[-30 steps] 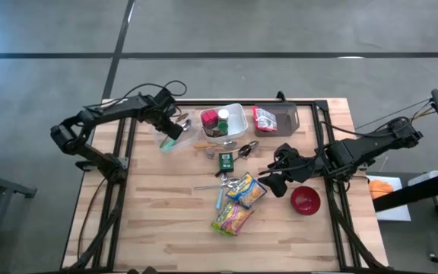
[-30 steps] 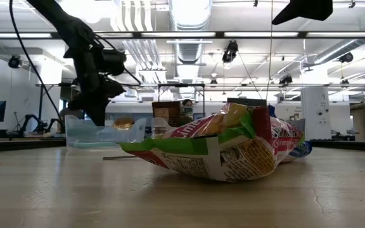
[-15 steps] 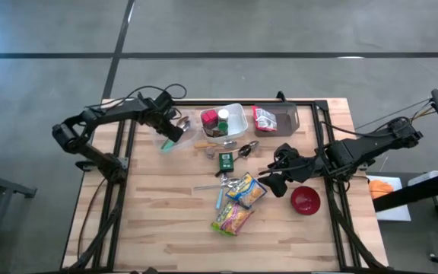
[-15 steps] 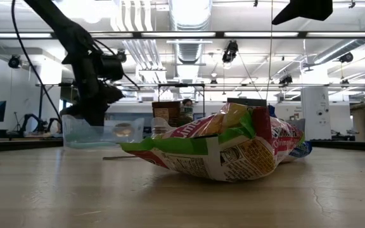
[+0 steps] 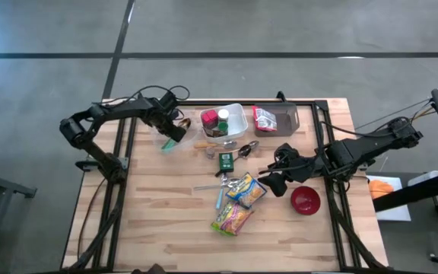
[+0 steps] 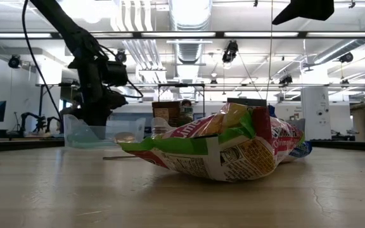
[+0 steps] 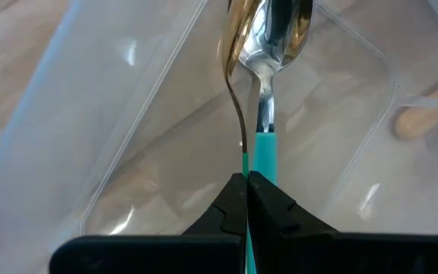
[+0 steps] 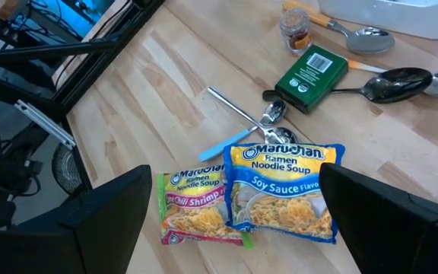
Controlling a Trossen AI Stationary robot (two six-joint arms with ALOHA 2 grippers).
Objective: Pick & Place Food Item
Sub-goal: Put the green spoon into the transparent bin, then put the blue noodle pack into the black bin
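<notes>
A spoon (image 7: 274, 46) with a teal handle and a silver bowl is held by my shut left gripper (image 7: 247, 181) inside a clear plastic container (image 5: 175, 134) at the table's far left. In the low view the left gripper (image 6: 96, 115) reaches down into the container (image 6: 103, 132). My right gripper (image 5: 274, 180) hovers open at the table's right. Below it two ramen packets lie flat on the table, a blue one (image 8: 284, 190) and a pink one (image 8: 200, 207). My left gripper pinches the spoon's teal handle (image 7: 265, 156) between its two fingers, coming steeply from above. The fingers stand crosswise to the spoon, which lies nearly level, its bowl (image 7: 280, 23) towards the far right. Whether the bowl rests on the container's floor cannot be told.
A white bin (image 5: 226, 120) with small bottles and a dark tray (image 5: 280, 119) with a red packet stand at the far edge. A green box (image 5: 226, 160), loose spoons (image 8: 390, 82) and a spice jar (image 8: 295, 29) lie mid-table. A red bowl (image 5: 305, 200) sits near the right edge.
My left gripper has gone down into the clear container with the spoon, staying shut on it. The right arm has kept still.
</notes>
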